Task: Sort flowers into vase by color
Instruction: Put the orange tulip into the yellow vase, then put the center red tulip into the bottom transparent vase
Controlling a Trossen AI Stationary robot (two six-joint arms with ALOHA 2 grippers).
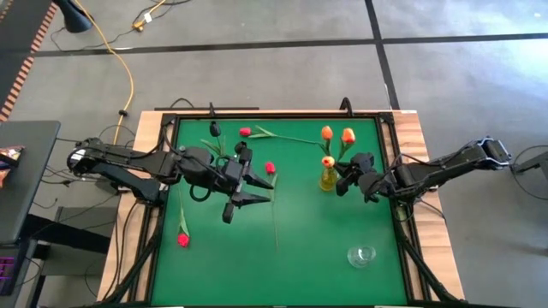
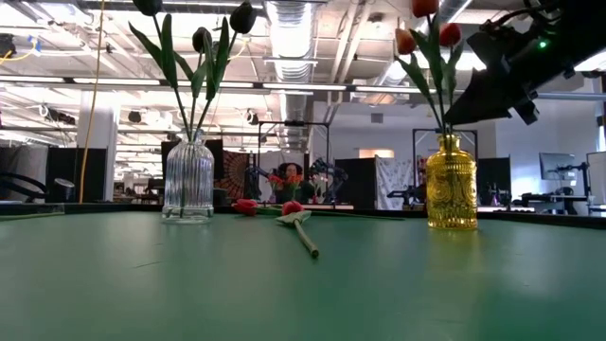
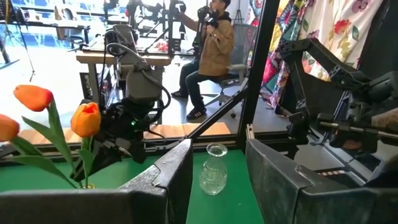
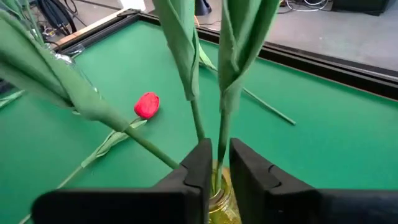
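Note:
A yellow glass vase (image 1: 328, 179) (image 2: 451, 185) holds three orange tulips (image 1: 326, 133) by their stems. My right gripper (image 4: 221, 163) (image 1: 344, 180) is just above the vase mouth, its fingers a narrow gap apart with one tulip stem (image 4: 222, 134) between them. A ribbed clear vase (image 2: 187, 180) holds black tulips (image 2: 242, 17). Three red tulips (image 1: 245, 132) (image 1: 270, 168) (image 1: 182, 239) lie flat on the green table. My left gripper (image 3: 217, 186) (image 1: 265, 190) hangs open above the table's middle with nothing in it. My right gripper's fingers (image 4: 200, 163) stand on either side of one orange tulip's stem (image 4: 222, 148), just above the yellow vase's mouth. They come slanting down from the table's right. Whether they still touch the stem I cannot tell. The stem stands upright in the vase.
A small round clear vase (image 1: 361, 255) (image 3: 214, 169) stands near the front right. A black frame (image 1: 390, 154) rims the green table. A seated person (image 3: 211, 43) shows in the room beyond. The front middle of the table is bare green.

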